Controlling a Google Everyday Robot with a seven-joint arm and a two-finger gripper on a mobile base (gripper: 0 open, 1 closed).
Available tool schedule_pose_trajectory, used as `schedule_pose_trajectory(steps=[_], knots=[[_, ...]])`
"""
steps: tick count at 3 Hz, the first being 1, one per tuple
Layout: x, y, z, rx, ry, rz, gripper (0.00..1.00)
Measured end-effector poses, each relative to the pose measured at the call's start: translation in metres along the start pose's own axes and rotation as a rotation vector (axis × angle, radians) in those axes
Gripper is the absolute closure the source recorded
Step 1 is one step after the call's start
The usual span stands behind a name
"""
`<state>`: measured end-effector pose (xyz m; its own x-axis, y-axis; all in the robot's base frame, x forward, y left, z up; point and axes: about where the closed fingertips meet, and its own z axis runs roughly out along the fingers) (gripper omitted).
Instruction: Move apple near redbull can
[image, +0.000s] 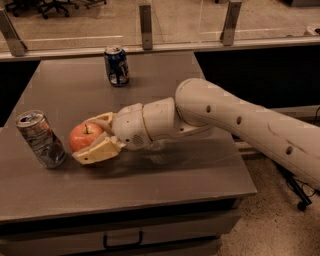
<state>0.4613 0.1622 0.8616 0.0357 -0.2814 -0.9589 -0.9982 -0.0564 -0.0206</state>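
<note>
The red-orange apple (83, 136) sits between the cream fingers (97, 151) of my gripper (90, 137), which is opening around it low over the grey table (150, 175). I cannot tell if the apple touches the table. The redbull can (40, 139), slim and silvery with a shiny top, stands tilted at the table's left edge, a short gap left of the apple. My white arm reaches in from the right.
A darker blue can (116, 66) with white markings stands at the table's back centre. A railing with metal posts (145, 20) runs behind the table. The table's front edge and a drawer handle (122, 242) are below. A chair base (297, 195) is on the floor at right.
</note>
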Motion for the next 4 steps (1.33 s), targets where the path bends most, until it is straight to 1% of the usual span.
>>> schedule_pose_trajectory(steps=[2, 3, 4], knots=[[0.006, -0.001, 0.021, 0.005, 0.01, -0.001, 0.12], [0.008, -0.001, 0.022, 0.015, 0.011, 0.003, 0.0], [0.008, -0.006, -0.002, 0.091, 0.012, 0.008, 0.0]])
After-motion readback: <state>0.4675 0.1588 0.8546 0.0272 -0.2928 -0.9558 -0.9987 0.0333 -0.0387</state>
